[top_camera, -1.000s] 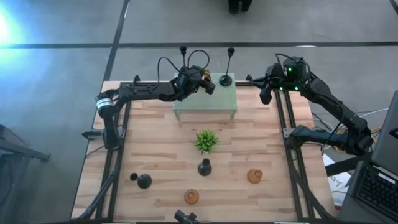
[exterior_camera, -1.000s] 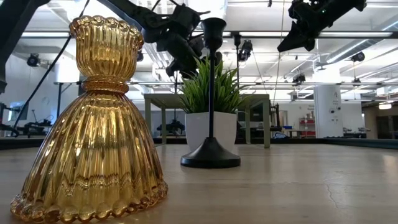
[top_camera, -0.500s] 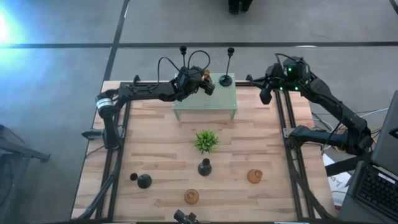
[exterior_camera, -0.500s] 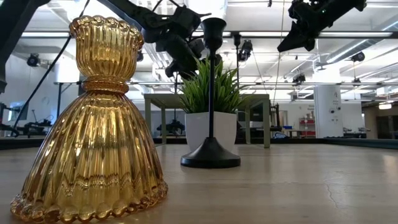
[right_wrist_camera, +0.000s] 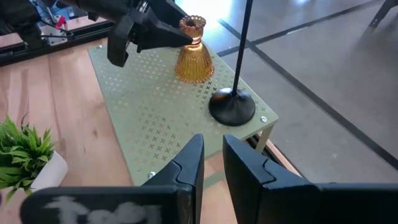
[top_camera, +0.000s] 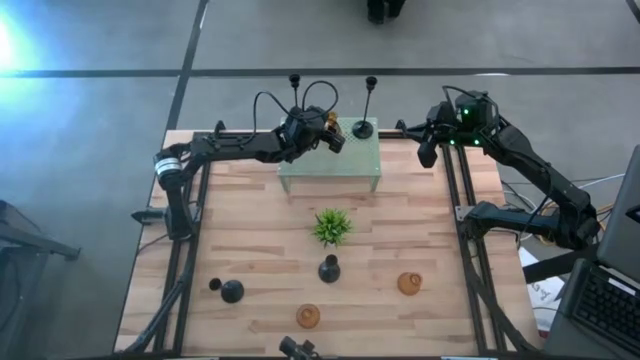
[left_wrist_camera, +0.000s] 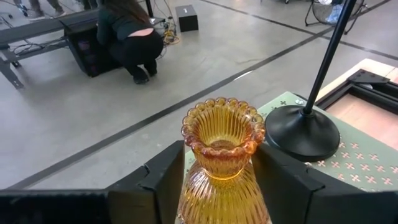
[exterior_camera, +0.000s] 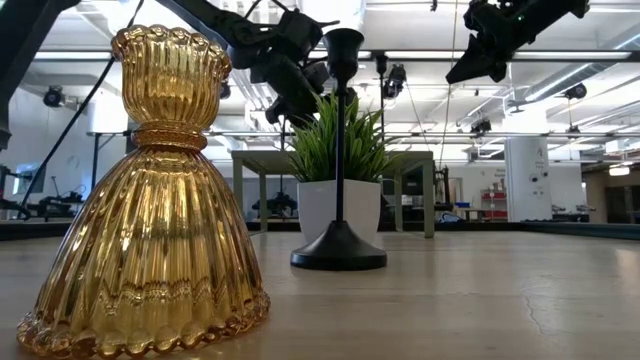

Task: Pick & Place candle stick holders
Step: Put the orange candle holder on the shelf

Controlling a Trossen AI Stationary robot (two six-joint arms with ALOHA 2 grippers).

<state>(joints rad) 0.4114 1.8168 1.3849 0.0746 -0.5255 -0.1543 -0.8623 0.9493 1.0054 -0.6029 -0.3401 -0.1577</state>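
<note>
Left gripper clamping amber holder on stand; seemingly seated; we are risking nudging neighbouring tall black holder

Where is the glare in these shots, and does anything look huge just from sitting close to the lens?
High view: a bright flare washes the floor at the picture's left edge. Low view: the amber holder by the lens looms larger than the plant; ceiling lights blow out white. Left wrist view: the held holder fills the foreground.

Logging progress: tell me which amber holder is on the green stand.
The amber holder between the left gripper's fingers, beside the tall black holder on the stand. The other two sit on the bare wood.
</note>
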